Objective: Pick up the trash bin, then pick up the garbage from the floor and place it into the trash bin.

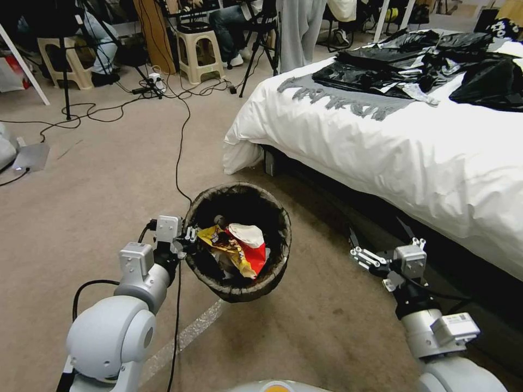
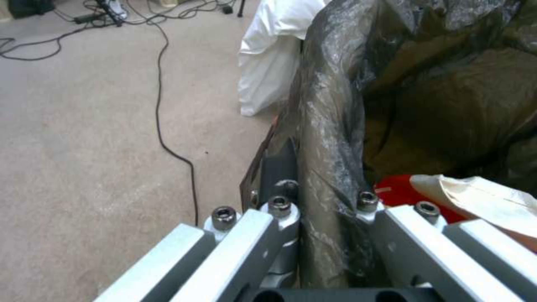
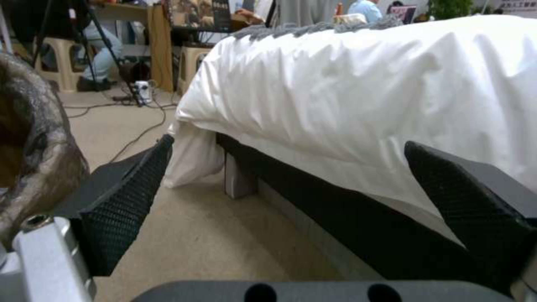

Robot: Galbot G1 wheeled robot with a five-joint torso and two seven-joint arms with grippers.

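Observation:
The trash bin [image 1: 272, 272], round with a dark liner over its rim, hangs above the carpet in front of me. My left gripper [image 1: 189, 238] is shut on its near-left rim; in the left wrist view the gripper [image 2: 321, 188] pinches the liner-covered rim [image 2: 327, 126]. Inside the bin lies garbage [image 1: 242, 247]: a red, yellow and white wrapper and crumpled pale paper [image 2: 481, 199]. My right gripper [image 1: 377, 231] hovers open and empty to the bin's right, beside the bed; its black pads [image 3: 126, 201] stand wide apart, with the bin's side [image 3: 33, 167] close by.
A bed with a white duvet [image 1: 408, 147] and black bags [image 1: 414, 65] on it fills the right side, with its dark base [image 3: 313, 201] near my right gripper. A black cable [image 1: 178, 158] runs across the carpet toward the bin. Stools [image 1: 199, 51], a tripod and seated people stand at the back.

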